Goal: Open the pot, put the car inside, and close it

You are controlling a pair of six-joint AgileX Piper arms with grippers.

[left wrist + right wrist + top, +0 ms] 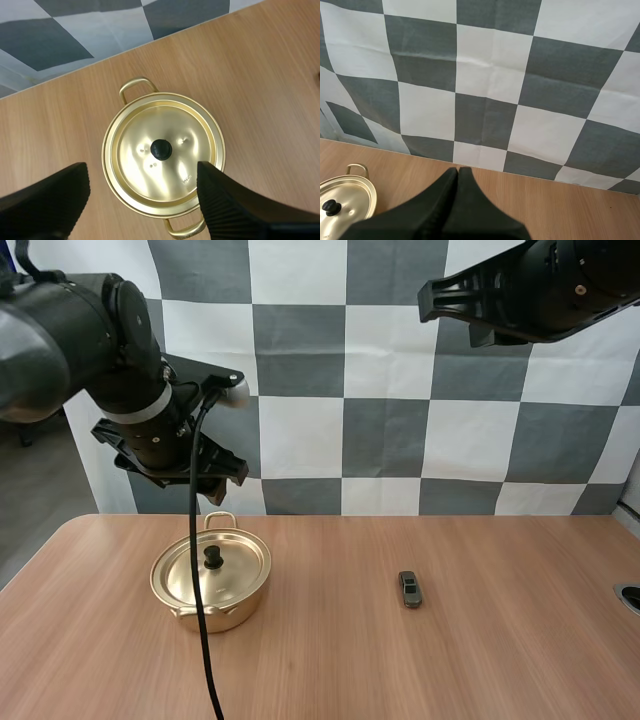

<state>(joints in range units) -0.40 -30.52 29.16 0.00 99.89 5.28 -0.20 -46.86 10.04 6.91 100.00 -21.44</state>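
Note:
A gold pot (210,580) stands on the left part of the table with its lid (165,150) on, a black knob (161,148) at the lid's middle. A small dark toy car (410,588) lies on the wood to the right of the pot. My left gripper (142,172) hangs open above the pot, its two ribbed fingers (55,195) set wide on either side of the lid and well clear of it. My right gripper (457,175) is shut on nothing, held high over the right half of the table (430,298), with the pot (342,200) off to one side below it.
The wooden table (320,670) has bare wood between the pot and the car and along its front. A dark round fitting (630,597) sits at the table's right edge. The left arm's wrist (165,435) hovers above the pot.

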